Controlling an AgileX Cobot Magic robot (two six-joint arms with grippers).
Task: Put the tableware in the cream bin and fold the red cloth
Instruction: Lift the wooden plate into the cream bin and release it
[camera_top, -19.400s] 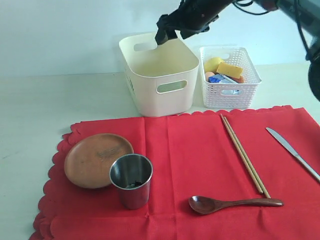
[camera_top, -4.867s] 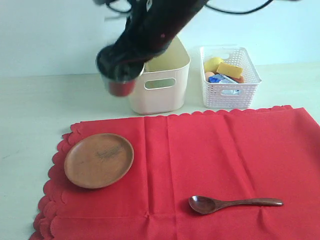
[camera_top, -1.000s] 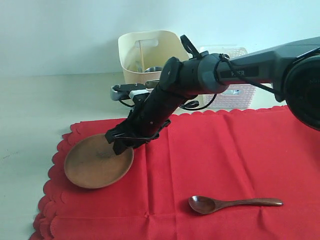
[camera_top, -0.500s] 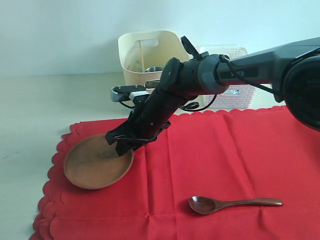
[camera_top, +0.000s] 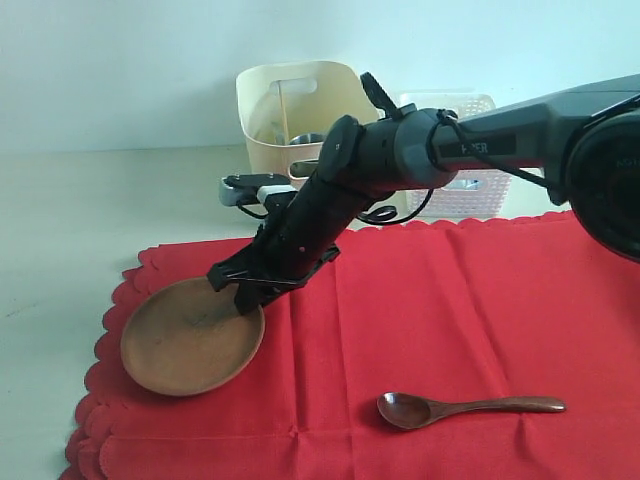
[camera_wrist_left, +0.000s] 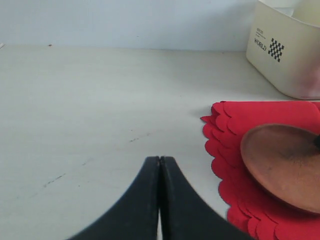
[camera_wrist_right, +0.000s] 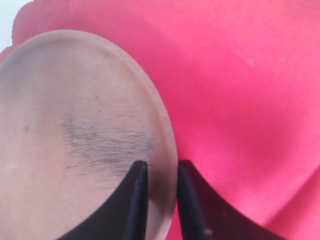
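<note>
Plate (camera_top: 185, 340) rim pinched in R claw (camera_wrist_right: 160, 172); squeeze firm, lift slow w/o tilting, then to bin (camera_top: 262, 110). L claw (camera_wrist_left: 160, 165) pressed together.

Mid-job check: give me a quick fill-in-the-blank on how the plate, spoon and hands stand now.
The right hand has a finger on each side of the plate's ____.
The spoon lies on the ____ cloth.
The left hand is ____ and holds nothing.
In the exterior view the cream bin stands ____ of the white basket.
Missing words: rim; red; shut; left.
</note>
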